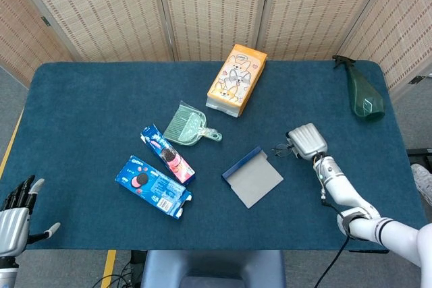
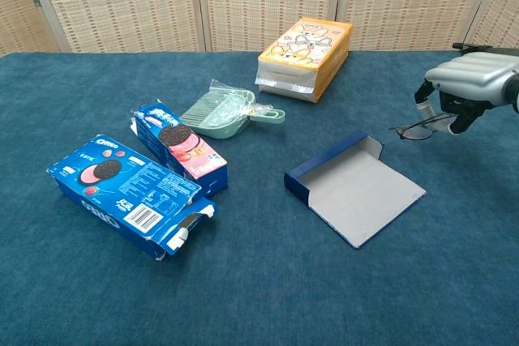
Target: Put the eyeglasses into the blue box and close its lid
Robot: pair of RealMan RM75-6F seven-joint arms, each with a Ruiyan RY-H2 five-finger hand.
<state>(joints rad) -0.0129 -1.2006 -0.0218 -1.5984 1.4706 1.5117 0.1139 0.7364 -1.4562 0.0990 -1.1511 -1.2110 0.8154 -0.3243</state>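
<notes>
The eyeglasses (image 1: 282,149) (image 2: 418,129) are thin and dark-framed, and they hang in the air from my right hand (image 1: 307,141) (image 2: 470,79), which pinches them from above. They sit just right of the blue box (image 1: 253,178) (image 2: 357,188) and off the table. The box lies open and flat on the blue cloth, its grey inside facing up and a low blue wall along its left side. My left hand (image 1: 13,214) is at the bottom left corner of the head view, above the table's front left corner, with its fingers spread and nothing in it.
An orange tissue pack (image 1: 236,79) lies at the back centre, with a green dustpan (image 1: 189,126) in front of it. Two Oreo boxes (image 1: 154,185) (image 1: 169,154) lie at the left. A green spray bottle (image 1: 364,92) rests at the far right.
</notes>
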